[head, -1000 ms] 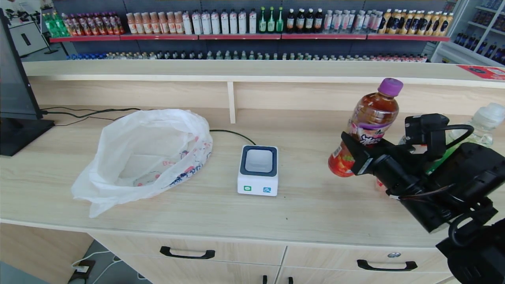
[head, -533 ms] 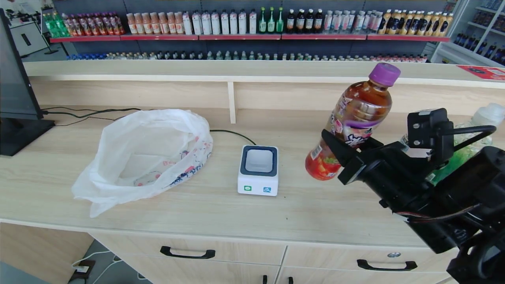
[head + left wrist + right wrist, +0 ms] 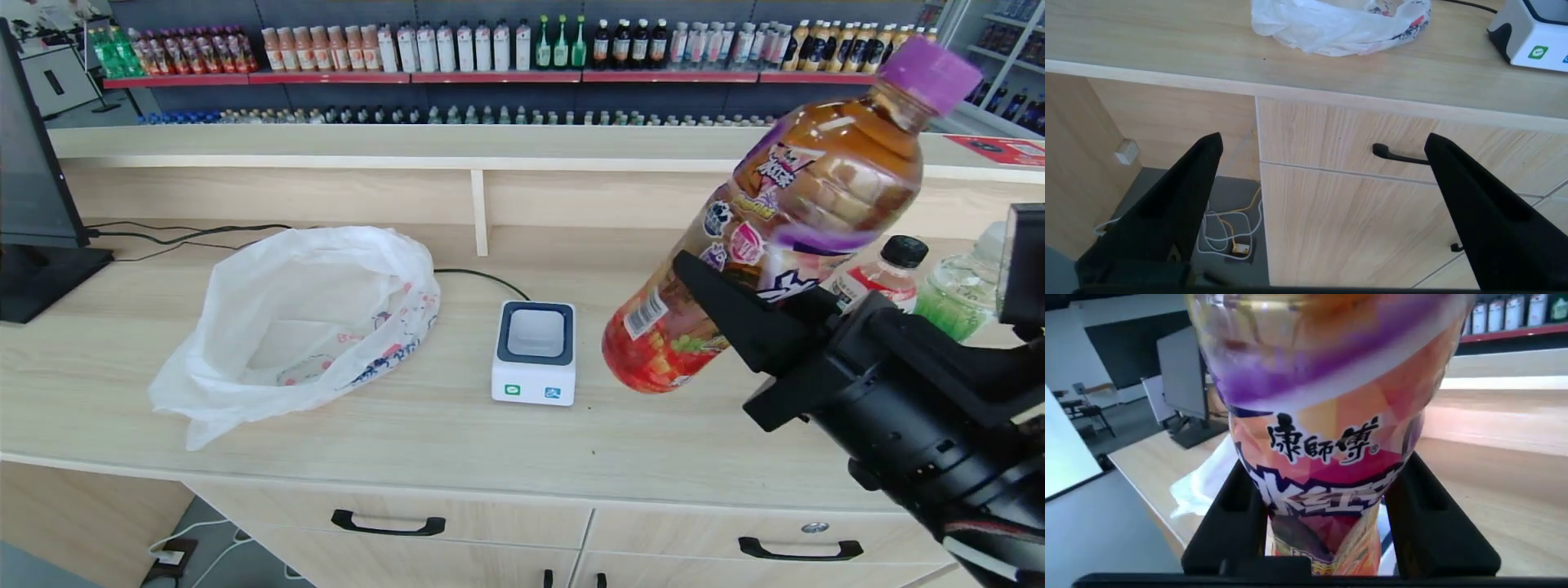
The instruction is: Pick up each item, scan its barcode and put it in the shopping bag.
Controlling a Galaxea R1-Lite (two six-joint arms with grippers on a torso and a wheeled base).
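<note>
A tea bottle [image 3: 784,212] with a purple cap and a colourful label hangs tilted in the air, to the right of the white barcode scanner [image 3: 535,351]. My right gripper [image 3: 739,302] is shut on the bottle's lower half, and a barcode shows near its base. Up close in the right wrist view, the bottle [image 3: 1331,433] sits between the black fingers [image 3: 1229,514]. The white shopping bag [image 3: 302,322] lies open on the counter, left of the scanner. My left gripper [image 3: 1323,196] is open, low in front of the counter's drawers, with nothing in it.
A small black-capped bottle [image 3: 886,273] and a clear bottle with a green label [image 3: 959,290] stand at the counter's right. A monitor [image 3: 33,180] stands at the far left, and cables run behind the bag. Stocked shelves line the back wall.
My right gripper has lifted the tea bottle higher and carried it left, toward the scanner and nearer the camera, tilting it more. The small black-capped bottle behind it has come into view.
</note>
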